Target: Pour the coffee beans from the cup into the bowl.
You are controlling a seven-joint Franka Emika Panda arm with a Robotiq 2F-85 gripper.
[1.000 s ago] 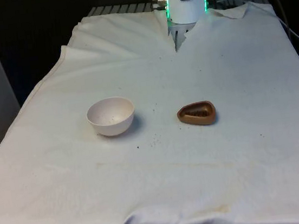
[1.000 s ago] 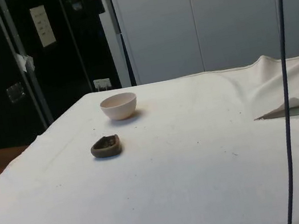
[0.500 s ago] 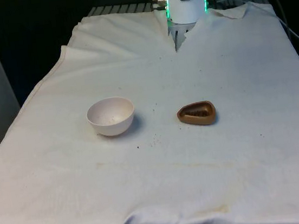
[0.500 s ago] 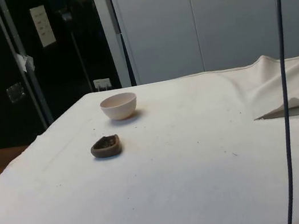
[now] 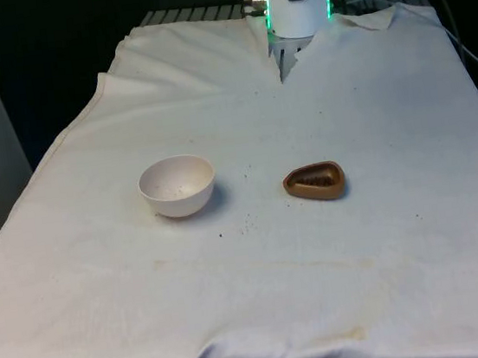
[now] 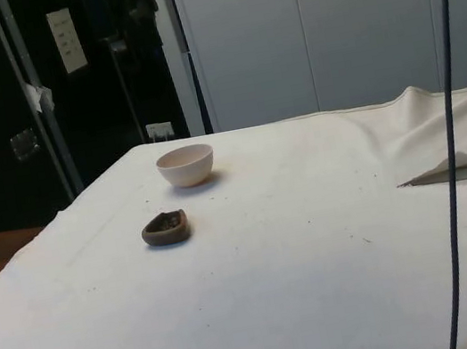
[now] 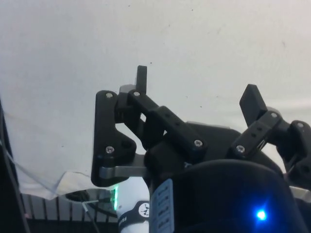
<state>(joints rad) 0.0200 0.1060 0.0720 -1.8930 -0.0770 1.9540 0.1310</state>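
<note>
Nothing of the pour is done yet. The white bowl (image 5: 177, 185) sits on the cloth (image 5: 353, 112) with no beans in it, far below the raised pincer (image 7: 197, 92). Toward the front view's right, the brown cup (image 5: 315, 181) holds its coffee beans, untouched. The pincer gapes wide, gripping nothing; grasp, lift and tip all remain.

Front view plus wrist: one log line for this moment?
cup: beans inside, on cloth | bowl: upright, apart from cup | gripper: open, holding nothing | pour: not started
</note>
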